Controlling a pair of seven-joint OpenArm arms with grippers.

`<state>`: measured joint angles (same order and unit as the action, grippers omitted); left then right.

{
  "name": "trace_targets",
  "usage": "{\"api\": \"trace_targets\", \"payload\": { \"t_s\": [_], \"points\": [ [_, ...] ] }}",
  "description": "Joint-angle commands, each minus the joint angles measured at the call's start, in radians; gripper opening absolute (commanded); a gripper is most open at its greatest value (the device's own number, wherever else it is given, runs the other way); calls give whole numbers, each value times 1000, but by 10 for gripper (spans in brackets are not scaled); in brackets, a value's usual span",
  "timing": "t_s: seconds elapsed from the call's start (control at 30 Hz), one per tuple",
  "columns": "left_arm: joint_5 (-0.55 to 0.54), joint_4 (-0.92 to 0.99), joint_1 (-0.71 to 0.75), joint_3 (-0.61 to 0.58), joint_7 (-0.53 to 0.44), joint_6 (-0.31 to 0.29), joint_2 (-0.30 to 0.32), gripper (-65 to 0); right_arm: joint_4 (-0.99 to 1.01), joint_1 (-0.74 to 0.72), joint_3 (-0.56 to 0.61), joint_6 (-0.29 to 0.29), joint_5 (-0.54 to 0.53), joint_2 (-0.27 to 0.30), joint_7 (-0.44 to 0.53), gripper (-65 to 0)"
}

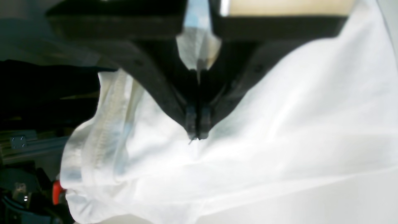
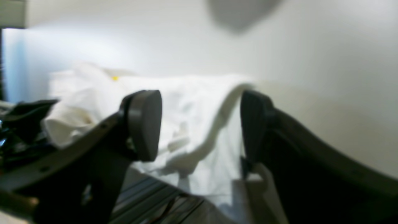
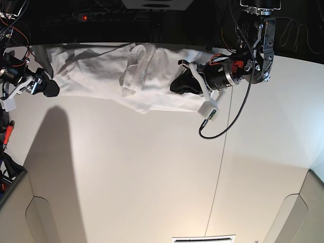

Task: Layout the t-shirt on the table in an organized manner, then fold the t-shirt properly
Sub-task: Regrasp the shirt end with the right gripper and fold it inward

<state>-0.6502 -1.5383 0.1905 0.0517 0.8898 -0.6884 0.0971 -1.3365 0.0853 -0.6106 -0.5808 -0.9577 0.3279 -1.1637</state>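
Observation:
The white t-shirt [image 3: 126, 76] lies bunched in a long strip along the table's [image 3: 152, 172] far edge; no print shows in the base view. My left gripper [image 3: 178, 85] hovers above the shirt's right part. In the left wrist view it [image 1: 197, 132] is shut, with the white fabric [image 1: 279, 124] below its fingertips. My right gripper [image 3: 48, 87] is at the shirt's left end. In the right wrist view it [image 2: 200, 124] is open, with the shirt [image 2: 192, 102] lying beyond and between the fingers [image 2: 144, 124]. A small yellow spot of print [image 2: 115, 78] shows there.
A thin dark seam [image 3: 220, 167] runs across the table on the right. A black cable [image 3: 223, 124] loops from the left arm to its wrist camera. Dark equipment and wires [image 3: 101, 20] lie behind the far edge. Grey panels [image 3: 296, 217] stand at the front corners.

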Motion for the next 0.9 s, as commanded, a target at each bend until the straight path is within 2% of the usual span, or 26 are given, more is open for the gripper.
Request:
{"api": "trace_targets", "payload": {
  "t_s": [0.0, 0.43, 0.53, 0.87],
  "points": [
    [-21, -13, -8, 1, -15, -10, 3, -650, 2, -7, -1, -10, -23, 21, 2, -255],
    [-22, -13, -8, 1, -15, -10, 3, -650, 87, -7, 24, -10, 45, 14, 8, -255],
    [-22, -13, -8, 1, -14, -10, 3, -650, 97, -6, 53, -6, 80, 5, 25, -256],
    [-22, -13, -7, 1, -14, -10, 3, -650, 100, -7, 206, 2, 79, 2, 31, -256]
  ]
}}
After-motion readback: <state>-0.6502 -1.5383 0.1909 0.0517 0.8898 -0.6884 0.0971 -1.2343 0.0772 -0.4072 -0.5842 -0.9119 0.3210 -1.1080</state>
